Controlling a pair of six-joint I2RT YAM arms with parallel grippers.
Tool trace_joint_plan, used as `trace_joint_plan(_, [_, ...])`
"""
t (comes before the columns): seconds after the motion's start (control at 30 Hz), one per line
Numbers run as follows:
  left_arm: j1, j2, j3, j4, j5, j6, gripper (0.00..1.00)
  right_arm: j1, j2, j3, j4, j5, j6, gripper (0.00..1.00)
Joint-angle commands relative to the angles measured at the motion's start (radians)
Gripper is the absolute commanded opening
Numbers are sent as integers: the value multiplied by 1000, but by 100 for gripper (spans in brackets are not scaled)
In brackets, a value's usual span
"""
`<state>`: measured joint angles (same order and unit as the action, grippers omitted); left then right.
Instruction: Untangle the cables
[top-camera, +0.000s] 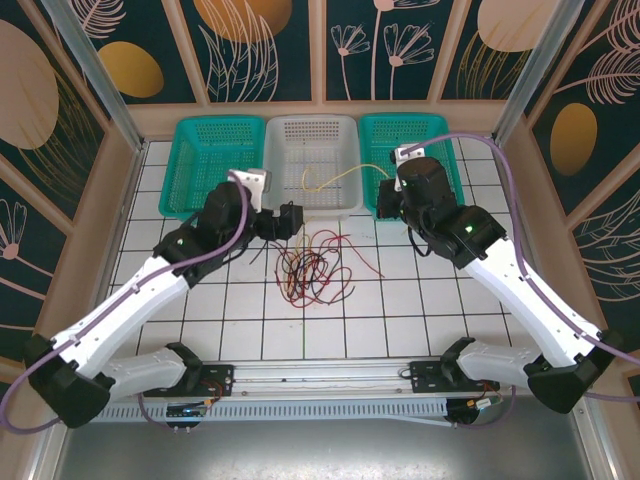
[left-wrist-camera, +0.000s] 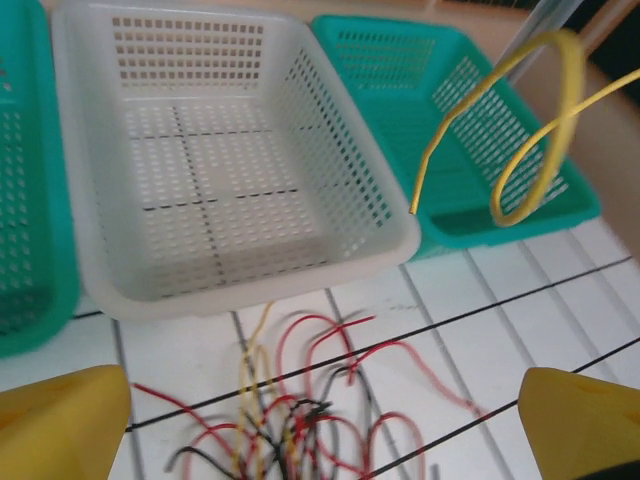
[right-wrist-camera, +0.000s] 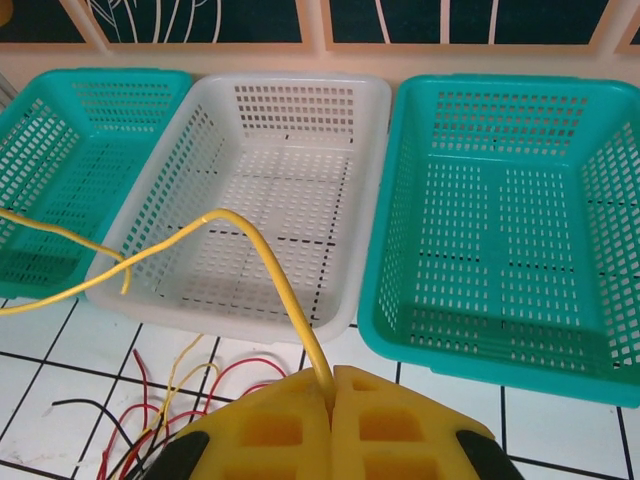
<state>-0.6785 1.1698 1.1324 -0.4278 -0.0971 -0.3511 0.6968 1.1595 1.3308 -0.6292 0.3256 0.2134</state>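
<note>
From above, the left arm (top-camera: 150, 285) stretches from its near-left base diagonally toward mid-surface. The left pincer (top-camera: 288, 220) sits near the far edge of the tangle (top-camera: 312, 270) of red, black and yellow cables, which lies on the tiled surface (top-camera: 420, 310). The right arm (top-camera: 520, 290) bends inward from the near-right base. The right pincer (top-camera: 390, 198) is by the front rims of the white basket (top-camera: 312, 140) and the right teal basket (top-camera: 420, 135). A yellow cable (top-camera: 335, 178) arcs from it over the white basket.

In the left wrist view, the fingers (left-wrist-camera: 60, 425) stand wide apart, holding nothing, with the tangle between them. The yellow cable loops in the air to the right.

In the right wrist view, the fingers (right-wrist-camera: 270, 430) are pressed together on the yellow cable, which rises and bends left over the white basket.
</note>
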Motion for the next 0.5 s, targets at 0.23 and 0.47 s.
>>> trace_joint_plan(0.23, [20,-75,-36,-93,253,66,99,10,-3,22,-9,27,10,0])
trace_joint_plan(0.47, [144,-44,-281,725,787,-720,99,9,-16,-86,15,-40,84,0])
